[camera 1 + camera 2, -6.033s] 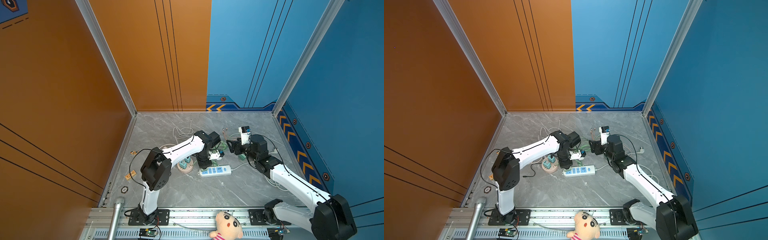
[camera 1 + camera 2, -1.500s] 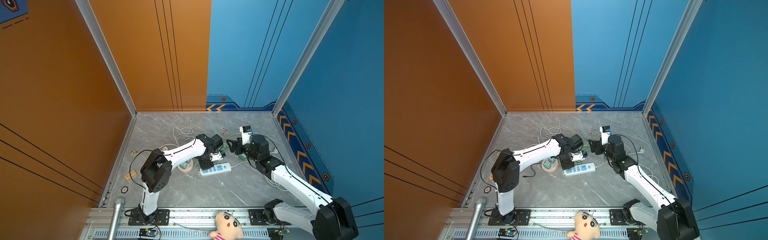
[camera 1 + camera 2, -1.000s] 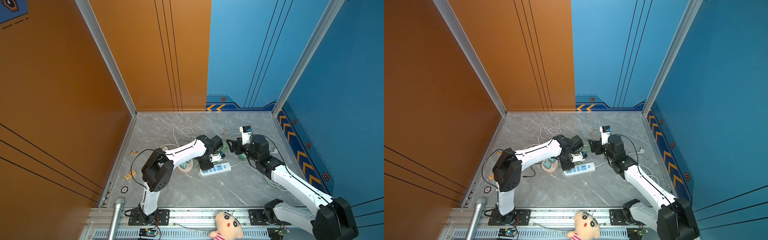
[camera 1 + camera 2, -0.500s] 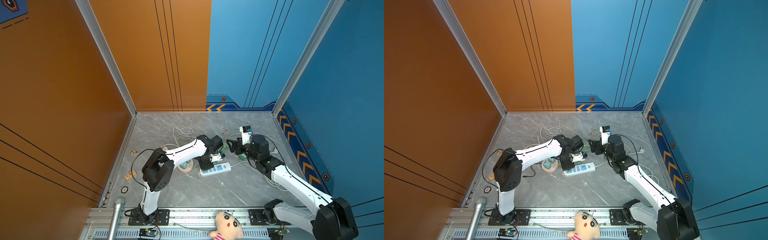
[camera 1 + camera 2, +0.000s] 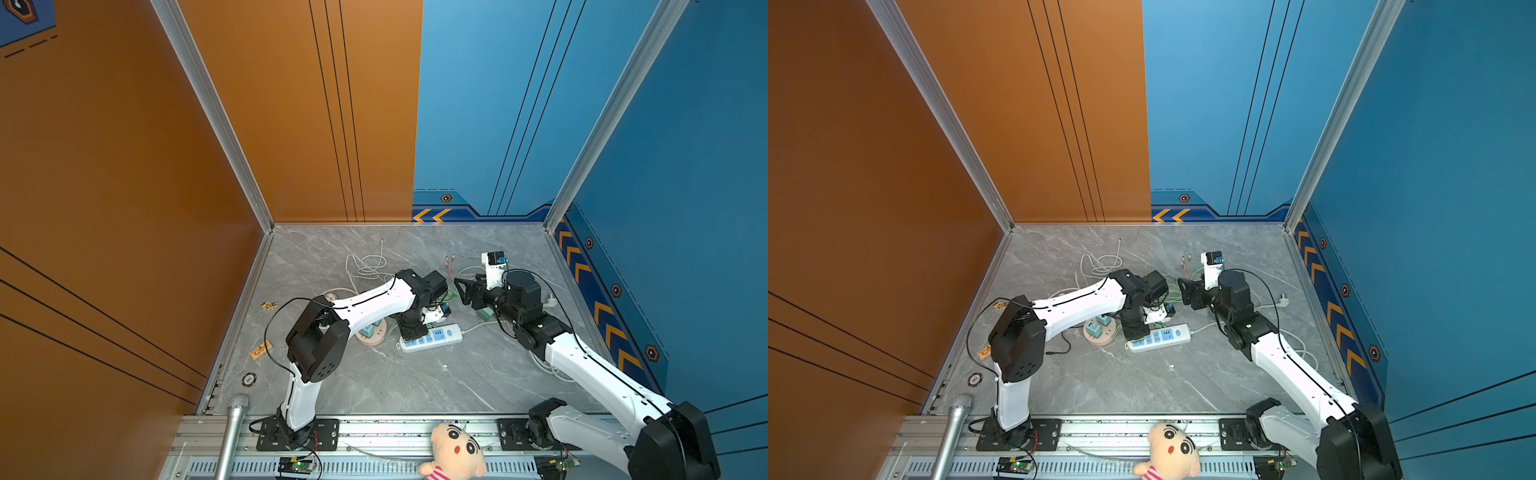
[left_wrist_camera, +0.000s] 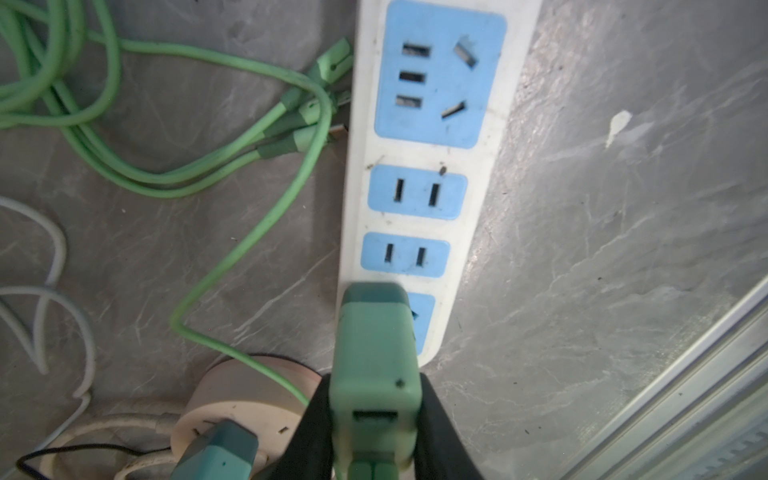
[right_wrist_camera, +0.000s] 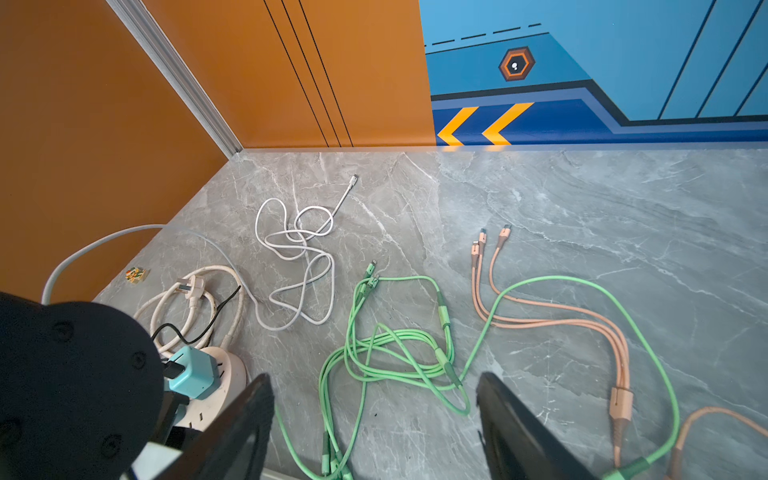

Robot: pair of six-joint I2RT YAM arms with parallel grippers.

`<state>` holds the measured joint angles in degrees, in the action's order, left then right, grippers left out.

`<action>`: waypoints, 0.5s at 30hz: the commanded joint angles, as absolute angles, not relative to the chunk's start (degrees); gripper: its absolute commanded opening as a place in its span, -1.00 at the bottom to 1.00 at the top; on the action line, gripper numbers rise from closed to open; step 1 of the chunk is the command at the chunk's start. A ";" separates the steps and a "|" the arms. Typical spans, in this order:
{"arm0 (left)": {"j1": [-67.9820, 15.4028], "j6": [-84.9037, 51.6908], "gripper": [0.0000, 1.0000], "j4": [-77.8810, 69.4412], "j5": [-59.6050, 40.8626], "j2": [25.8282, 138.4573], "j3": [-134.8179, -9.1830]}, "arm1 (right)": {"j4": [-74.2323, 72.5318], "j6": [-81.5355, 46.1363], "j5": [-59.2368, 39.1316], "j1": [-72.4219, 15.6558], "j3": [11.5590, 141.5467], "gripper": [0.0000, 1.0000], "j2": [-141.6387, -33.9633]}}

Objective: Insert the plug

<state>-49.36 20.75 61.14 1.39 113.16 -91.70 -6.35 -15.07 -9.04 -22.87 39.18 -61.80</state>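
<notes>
Left tool (image 6: pixel 374 399) clamped on the mint-green block charger plug (image 6: pixel 376 345), its nose over the end blue socket of the white plastic power strip (image 6: pixel 415 226) on the grey marbled surface (image 5: pixel 415 382). No shift over the last second, so likely pressing home; seating not confirmable. Right tool (image 7: pixel 374 386) beyond, jaws apart, empty, above loose green cables (image 7: pixel 399 336). No brand or label legible anywhere.
</notes>
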 commanded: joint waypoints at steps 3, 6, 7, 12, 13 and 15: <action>-49.00 21.26 -0.51 60.19 4.73 115.42 -92.02 | -4.59 -14.68 -8.73 -22.72 40.34 0.57 -60.90; -49.01 21.42 -0.48 60.12 5.09 115.25 -92.37 | -4.53 -14.55 -8.72 -22.68 40.69 0.57 -61.00; -48.96 21.59 -0.44 60.16 5.24 115.34 -92.58 | -4.46 -14.51 -8.70 -22.68 40.80 0.57 -61.00; -48.85 22.06 -0.26 60.12 5.69 115.97 -93.60 | -4.15 -14.33 -8.55 -22.68 40.98 0.57 -60.66; -48.87 22.06 -0.19 60.13 5.18 115.85 -93.69 | -4.05 -14.25 -8.60 -22.68 40.98 0.57 -60.59; -48.74 21.88 -0.12 60.20 3.87 115.35 -93.86 | -3.80 -14.15 -8.51 -22.68 40.87 0.57 -60.38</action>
<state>-49.15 21.58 60.60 3.88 114.78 -92.60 -5.41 -14.94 -9.02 -22.85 39.18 -61.60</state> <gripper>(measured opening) 0.433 0.783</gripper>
